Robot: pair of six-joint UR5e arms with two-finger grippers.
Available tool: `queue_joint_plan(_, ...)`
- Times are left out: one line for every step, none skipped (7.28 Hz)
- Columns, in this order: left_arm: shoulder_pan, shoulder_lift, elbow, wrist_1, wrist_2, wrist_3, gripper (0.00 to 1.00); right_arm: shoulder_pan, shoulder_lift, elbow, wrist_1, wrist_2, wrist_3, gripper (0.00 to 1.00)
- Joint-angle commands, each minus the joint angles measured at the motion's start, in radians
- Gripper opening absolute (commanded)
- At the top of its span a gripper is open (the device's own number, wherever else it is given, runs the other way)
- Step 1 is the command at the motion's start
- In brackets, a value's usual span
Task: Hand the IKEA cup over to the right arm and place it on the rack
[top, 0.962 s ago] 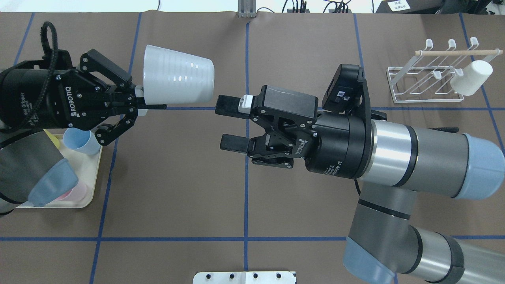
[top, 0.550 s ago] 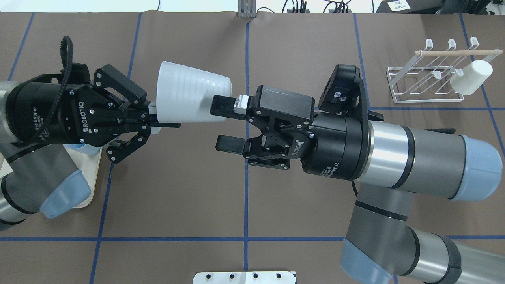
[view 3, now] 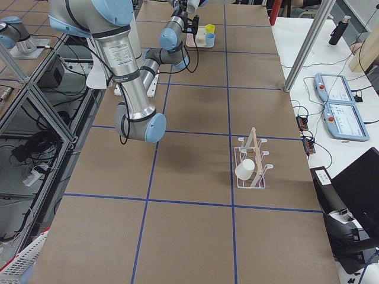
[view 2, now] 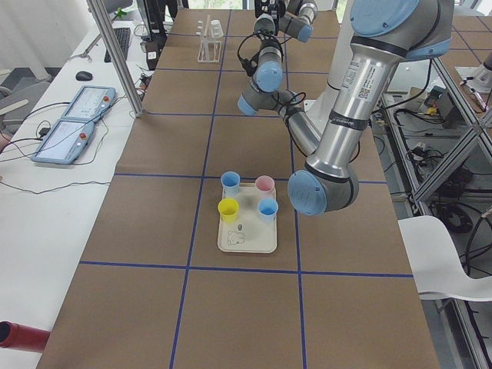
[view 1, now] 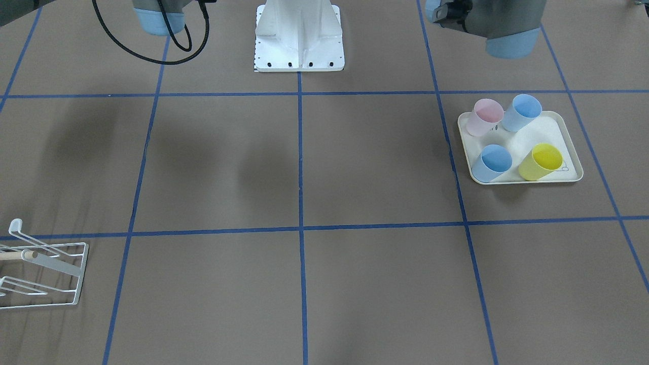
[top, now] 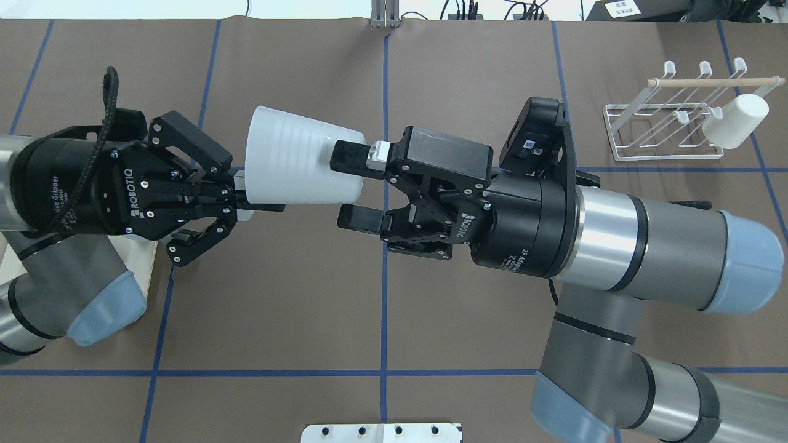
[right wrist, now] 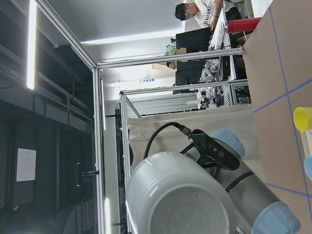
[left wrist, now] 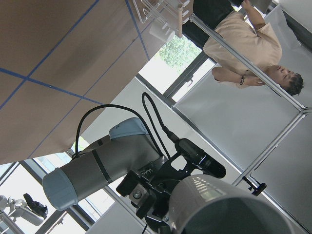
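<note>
Showing a mid-air handover above the bench (top: 277,320): the left tool (top: 246,198) pinches the rim of the white IKEA cup (top: 295,165), held sideways, base toward the right tool (top: 352,187). The right tool's fingers (top: 348,155) are spread wide around that base, gripping nothing (not yet closed). Next, likely, it must clamp before the left lets go, then carry the cup to the rack (top: 652,132)

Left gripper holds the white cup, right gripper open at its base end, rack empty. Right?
Wrong on the rack: it is not empty, a second cup already sits on it, as the overhead exterior view shows. The rest stands: the left gripper holds the white cup, and the right gripper is open at its base end.
</note>
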Motion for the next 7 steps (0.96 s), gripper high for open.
queue_joint_plan(0.001,0.000,-0.002,-0.005,0.000,-0.006,0.00,0.001,0.000,0.000,0.000,-0.016,0.000,0.99)
queue_joint_plan(0.001,0.001,-0.001,-0.005,0.000,-0.006,0.00,0.001,0.000,0.000,0.000,-0.022,0.001,0.99)
queue_joint_plan(0.001,0.000,-0.005,-0.007,0.000,-0.006,0.00,-0.001,0.000,0.000,-0.002,-0.031,0.000,0.99)
queue_joint_plan(0.001,0.001,-0.007,-0.007,0.000,-0.009,0.00,-0.001,0.000,0.000,-0.002,-0.033,0.000,0.98)
queue_joint_plan(0.001,0.001,-0.010,-0.007,0.000,-0.015,0.00,0.001,0.000,-0.002,-0.002,-0.036,-0.002,0.98)
queue_joint_plan(0.001,0.001,-0.012,-0.007,0.000,-0.015,0.00,0.001,0.000,-0.003,-0.003,-0.054,-0.002,0.98)
queue_joint_plan(0.003,0.001,-0.012,-0.007,0.000,-0.015,0.00,-0.001,0.000,-0.008,-0.002,-0.059,0.000,0.98)
